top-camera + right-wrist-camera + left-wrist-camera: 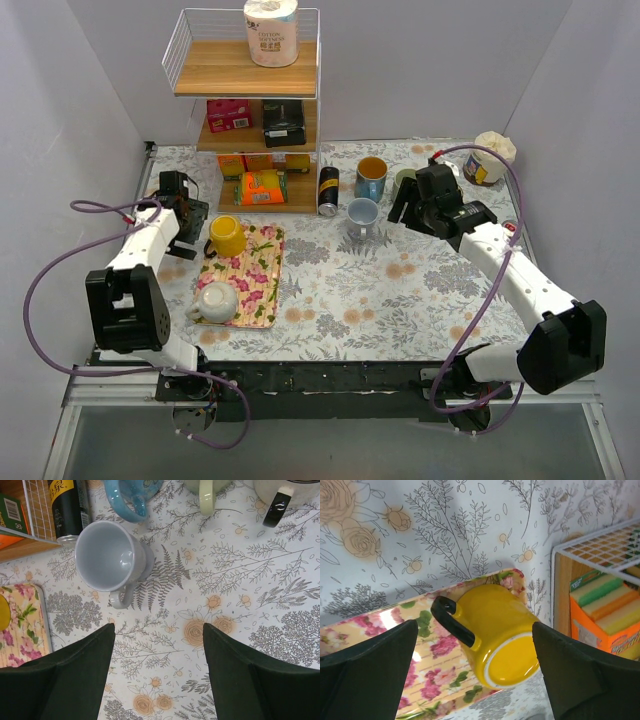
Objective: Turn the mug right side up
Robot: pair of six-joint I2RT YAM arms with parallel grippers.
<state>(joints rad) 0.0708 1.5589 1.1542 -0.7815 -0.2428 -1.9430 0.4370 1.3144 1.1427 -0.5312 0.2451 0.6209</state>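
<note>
My left gripper point(475, 628) was spread wide. In the left wrist view its two dark fingers point(375, 670) stood on either side of the yellow mug point(500, 625), with a clear gap between the left-hand finger and the mug, so I had hold of nothing. The mug sat upside down at the far end of the floral tray point(262, 288). Its base, ringed in white, faced my wrist camera, and its black handle point(451, 617) stuck out toward my left-hand finger. From above, the mug was in the tray's far left corner, just beside my left gripper and close to the bottom level of the wooden shelf point(250, 72).

A white mug point(215, 300) sat at the near end of the same tray, well apart from the yellow one. It was upside down. A pack of sponges point(610, 615) in orange wrapping lay on the shelf's lowest board, just past the tray's edge.

My right gripper point(159, 630) was also wide open and held nothing. It hung over the flowered tablecloth point(250, 580), near a grey mug point(107, 557). That mug stood upright with its mouth toward my camera and its handle pointing at me. Beyond it a black can point(328, 190) lay on its side beside the shelf foot, with a blue mug point(371, 178) next to it. A roll of paper point(271, 32) stood on the top shelf
</note>
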